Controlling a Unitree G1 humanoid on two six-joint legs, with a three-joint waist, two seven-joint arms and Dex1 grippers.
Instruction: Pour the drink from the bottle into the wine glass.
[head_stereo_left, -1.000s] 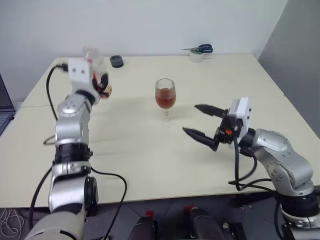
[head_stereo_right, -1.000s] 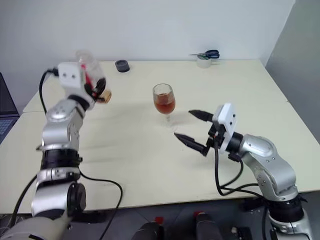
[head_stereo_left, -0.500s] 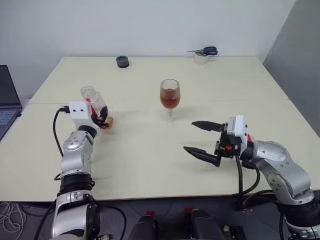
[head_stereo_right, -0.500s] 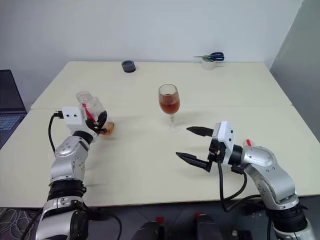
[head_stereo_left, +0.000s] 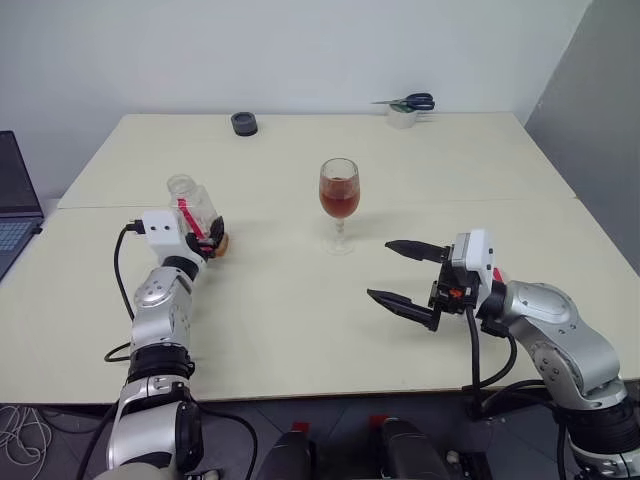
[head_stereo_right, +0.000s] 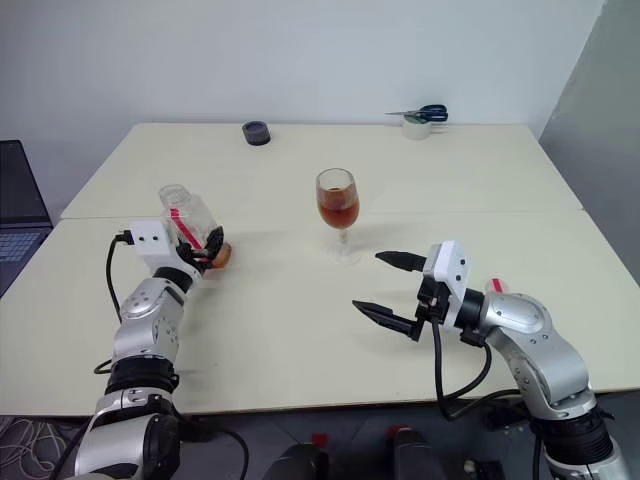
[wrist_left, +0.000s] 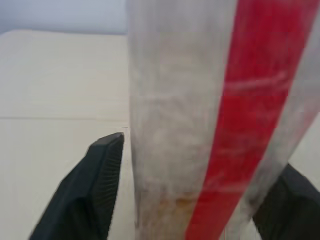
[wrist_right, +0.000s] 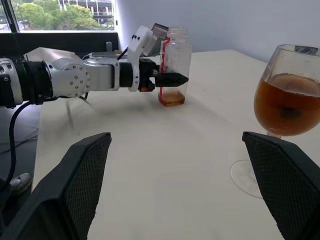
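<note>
Left jaws (wrist_right: 170, 79): astride the bottle (wrist_right: 174, 65), finger beside it with a sliver of gap, grip apparently slackening.
Right jaws (head_stereo_left: 402, 274): spread wide, empty.
Bottle: upright on the counter (head_stereo_left: 300, 320), left of frame.
Wine glass (head_stereo_left: 339, 203): centre, holding the drink (head_stereo_left: 339, 199).
Release: open fully, back straight off, avoid nudging the bottle.

My bottle (wrist_right: 176, 65) looks like clear plastic, faintly cloudy up close, with a glossy red label strip (wrist_left: 245, 125). The wine glass (head_stereo_left: 339, 203) is smooth, shiny clear glass. My jaws carry matt black pads (wrist_right: 75, 190) with a fine cross-hatched texture. The surface (head_stereo_left: 300, 320) is pale, matt and smooth. My arm shells (head_stereo_left: 555, 320) look like brushed silver metal.
</note>
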